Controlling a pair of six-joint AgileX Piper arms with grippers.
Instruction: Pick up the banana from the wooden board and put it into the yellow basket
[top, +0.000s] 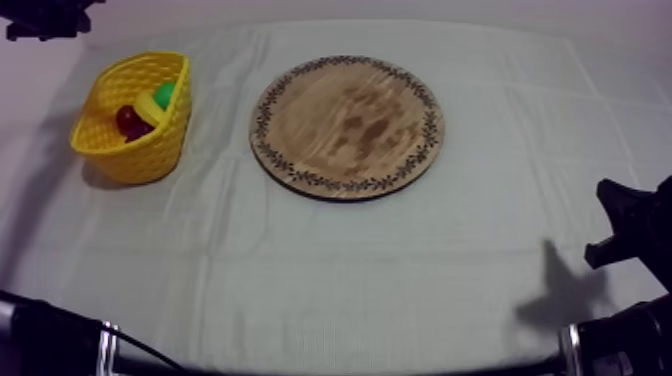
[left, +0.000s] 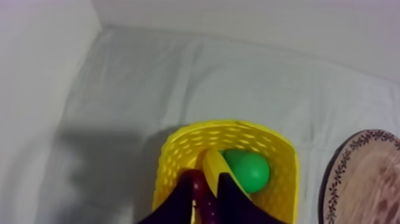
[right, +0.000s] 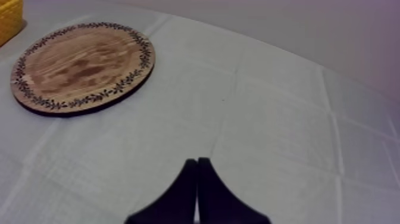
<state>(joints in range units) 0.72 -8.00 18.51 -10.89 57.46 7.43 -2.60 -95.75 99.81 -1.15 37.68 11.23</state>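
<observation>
While the banana (top: 148, 103) lies in the yellow basket (top: 158, 158) at upper left, the wooden board (top: 347, 125) sits mid-frame on creased grey-white cloth (top: 330, 290). Left gripper (left: 206, 177) over the basket, fingers slightly apart. Right gripper (right: 197, 162) pinched to a narrow wedge above cloth.

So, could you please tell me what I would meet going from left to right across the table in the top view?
yellow basket → wooden board → right gripper
</observation>
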